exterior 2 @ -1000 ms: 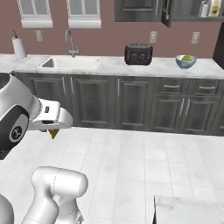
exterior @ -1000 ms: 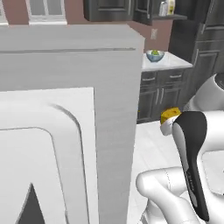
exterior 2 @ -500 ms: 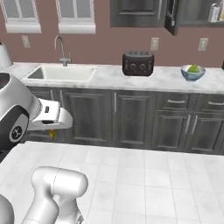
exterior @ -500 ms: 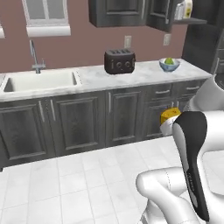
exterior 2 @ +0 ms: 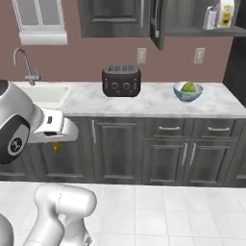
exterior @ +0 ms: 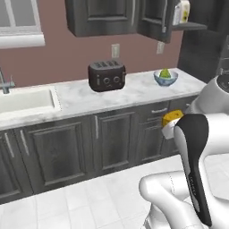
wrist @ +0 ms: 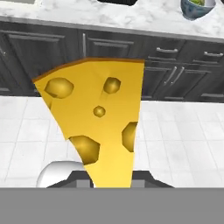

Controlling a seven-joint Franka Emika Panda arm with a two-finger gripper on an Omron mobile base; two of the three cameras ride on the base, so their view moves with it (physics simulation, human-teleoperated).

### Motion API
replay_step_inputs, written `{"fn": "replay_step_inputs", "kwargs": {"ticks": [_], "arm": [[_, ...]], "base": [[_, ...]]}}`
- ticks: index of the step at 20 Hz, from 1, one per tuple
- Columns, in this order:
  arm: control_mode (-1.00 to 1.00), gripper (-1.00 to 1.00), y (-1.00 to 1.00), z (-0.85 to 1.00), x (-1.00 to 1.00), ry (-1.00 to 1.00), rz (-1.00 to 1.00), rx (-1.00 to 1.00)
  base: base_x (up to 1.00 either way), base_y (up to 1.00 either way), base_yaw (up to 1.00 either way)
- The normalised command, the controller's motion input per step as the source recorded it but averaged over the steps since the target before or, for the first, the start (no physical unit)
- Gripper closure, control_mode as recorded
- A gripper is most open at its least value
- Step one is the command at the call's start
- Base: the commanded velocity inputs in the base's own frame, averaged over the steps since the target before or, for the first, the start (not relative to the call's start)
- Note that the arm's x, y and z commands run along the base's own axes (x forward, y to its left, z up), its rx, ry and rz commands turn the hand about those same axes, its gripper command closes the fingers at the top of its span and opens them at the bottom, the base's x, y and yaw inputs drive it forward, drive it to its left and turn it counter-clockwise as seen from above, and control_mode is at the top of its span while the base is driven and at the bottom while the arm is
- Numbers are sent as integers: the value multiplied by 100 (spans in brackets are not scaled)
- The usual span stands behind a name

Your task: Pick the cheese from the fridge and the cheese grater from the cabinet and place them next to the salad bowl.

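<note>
Between our fingertips, rising up the middle of the hand view, stands the cheese (wrist: 98, 127), a yellow wedge with holes whose narrow end drops down to where the tips meet, so we judge the fingers clamped on that lower end, the tips themselves showing on either side of it. From the base views we see only a yellow scrap of it at the gripper (exterior: 172, 121), held out over the floor in front of the lower cupboards. We take the step in hand to be carrying the cheese to the counter; the fridge part looks done. Next we need to lift it above the marble counter (exterior 2: 153, 103) and set it down just beside the salad bowl (exterior 2: 188, 91), right of the toaster (exterior 2: 121, 80). Above, the cabinet (exterior 2: 192, 19) stands open with the cheese grater (exterior 2: 209, 18) on its shelf.
</note>
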Motion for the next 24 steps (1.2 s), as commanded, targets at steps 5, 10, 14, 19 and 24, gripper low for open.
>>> {"fn": "replay_step_inputs", "kwargs": {"ticks": [5, 10, 14, 19, 24], "arm": [[100, 100, 0, 0, 0, 0, 0, 0], [100, 100, 0, 0, 0, 0, 0, 0], [100, 100, 0, 0, 0, 0, 0, 0], [100, 100, 0, 0, 0, 0, 0, 0], [100, 100, 0, 0, 0, 0, 0, 0]], "base": [[76, -100, -29], [85, -100, 3], [92, -100, 23], [83, -82, 17], [74, -17, 6]]}}
